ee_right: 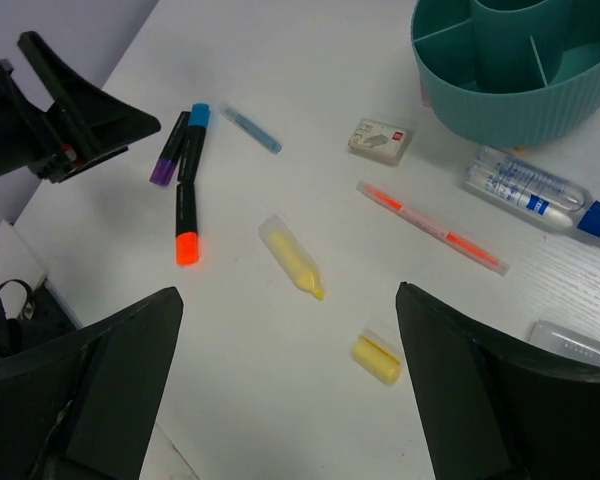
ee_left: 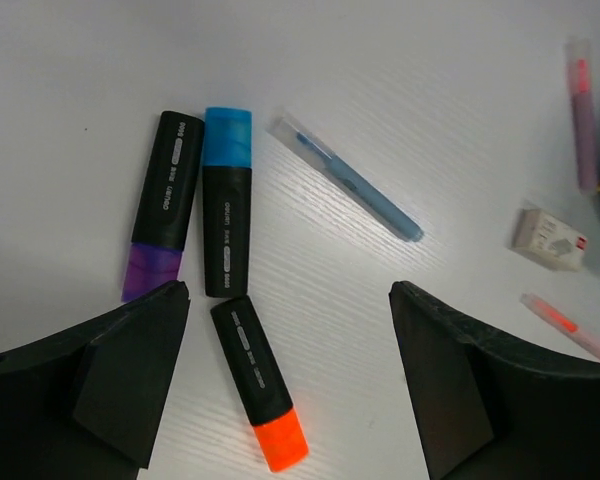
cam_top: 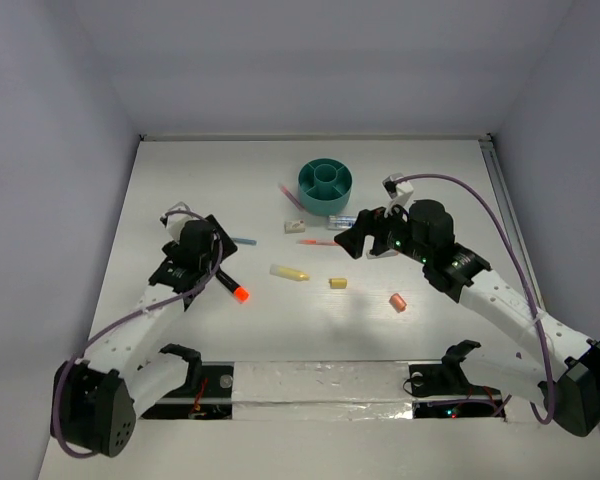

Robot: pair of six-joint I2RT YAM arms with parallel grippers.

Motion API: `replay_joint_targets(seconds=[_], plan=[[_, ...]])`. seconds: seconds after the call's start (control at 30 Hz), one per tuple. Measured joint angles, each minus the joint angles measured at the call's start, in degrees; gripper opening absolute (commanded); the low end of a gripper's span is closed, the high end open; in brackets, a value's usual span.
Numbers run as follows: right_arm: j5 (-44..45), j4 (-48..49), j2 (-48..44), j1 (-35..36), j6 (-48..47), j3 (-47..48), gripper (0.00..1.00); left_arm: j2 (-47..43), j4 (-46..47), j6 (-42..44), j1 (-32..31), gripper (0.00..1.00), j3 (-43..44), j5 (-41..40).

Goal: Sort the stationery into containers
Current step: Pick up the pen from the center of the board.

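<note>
**Orange-capped marker lies between the left arm's jaws**

The left gripper (ee_left: 288, 330) hangs, jaws spread, over the orange-capped black marker (ee_left: 259, 383) at lower centre of the left wrist frame. The marker's long axis runs roughly crosswise to the jaws' closing line. The right gripper (ee_right: 288, 312), jaws also spread, is farther off. The teal organizer (cam_top: 325, 203) stands upper centre on the desk (cam_top: 180, 180).

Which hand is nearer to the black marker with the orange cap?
Left. The left hand hovers over the black marker with the orange cap; the right hand is far to its right, by the round teal plastic organizer.
</note>
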Motion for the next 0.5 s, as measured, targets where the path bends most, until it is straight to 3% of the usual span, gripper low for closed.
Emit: replay_joint_targets(seconds=[0.1, 0.2, 0.5], plan=[[-0.5, 0.0, 0.0, 0.0, 0.1, 0.0, 0.81, 5.2, 2.7, -0.5, 0.0, 0.75, 0.0, -2.6], [-1.0, 0.0, -0.1, 0.0, 0.4, -0.2, 0.77, 9.0, 5.1, -0.6, 0.1, 0.67, 0.0, -5.0], [-1.2, 0.2, -0.5, 0.0, 0.4, -1.4, 0.75, 18.3, 9.4, 0.3, 2.5, 0.61, 1.0, -7.6]])
